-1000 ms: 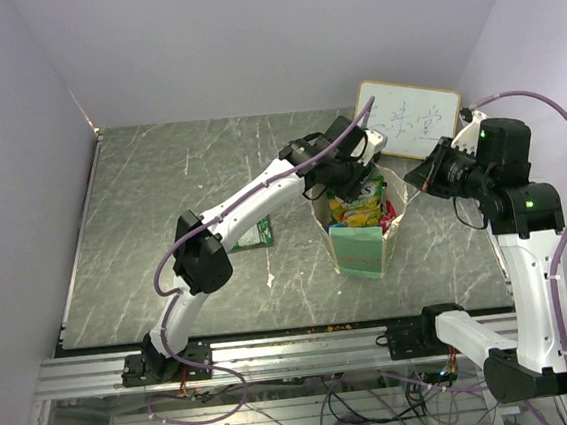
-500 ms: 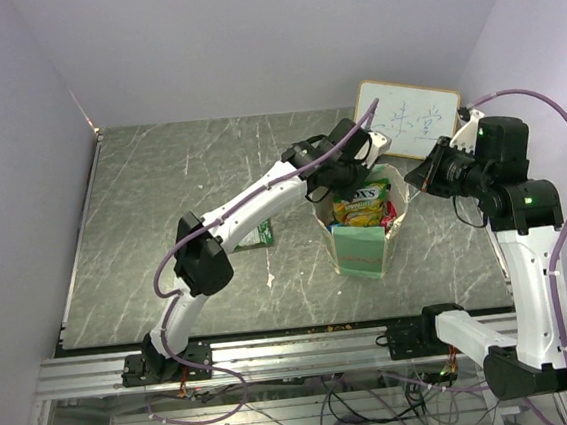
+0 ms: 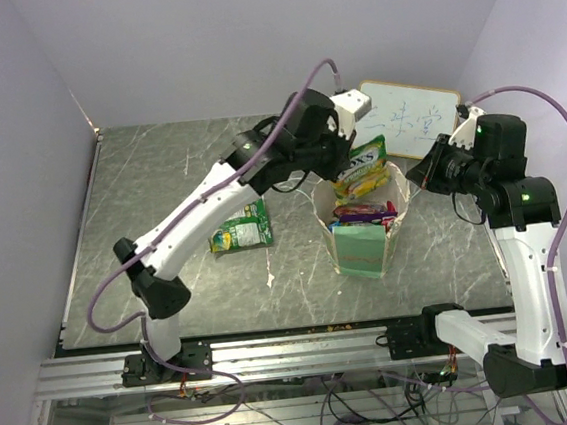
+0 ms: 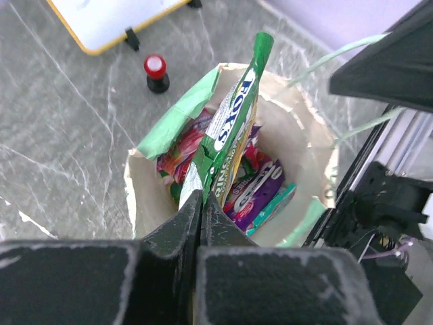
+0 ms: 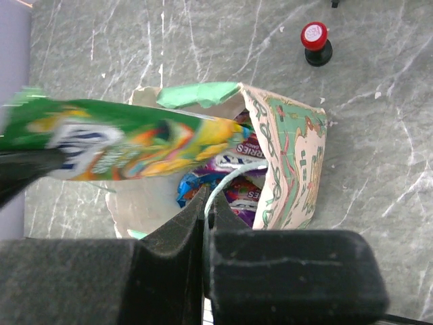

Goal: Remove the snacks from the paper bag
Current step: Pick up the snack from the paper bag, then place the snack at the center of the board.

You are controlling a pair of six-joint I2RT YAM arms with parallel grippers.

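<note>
The paper bag (image 3: 360,250) stands upright and open mid-table, mint-green outside (image 5: 291,162), tan inside (image 4: 298,145). My left gripper (image 3: 337,167) is shut on the top edge of a yellow-green snack packet (image 3: 362,167), which hangs over the bag's mouth (image 4: 230,135) (image 5: 128,145). Its fingertips (image 4: 203,198) pinch the packet's corner. More snacks lie inside: a purple-magenta packet (image 4: 260,193) (image 5: 233,162), a teal one (image 4: 279,202) and a blue one (image 5: 191,186). At the bag's right side, my right gripper (image 3: 423,177) (image 5: 206,198) is shut on the white cord handle (image 5: 230,177).
A green packet (image 3: 240,232) lies on the table left of the bag. Behind the bag a white board with writing (image 3: 410,120) (image 4: 108,17) leans, with a small red-and-black knob (image 4: 155,71) (image 5: 315,42) in front of it. Walls close in on three sides.
My left gripper closed on the yellow-green packet inside the bag and rose, lifting it above the rim. The right gripper kept its hold on the handle.
</note>
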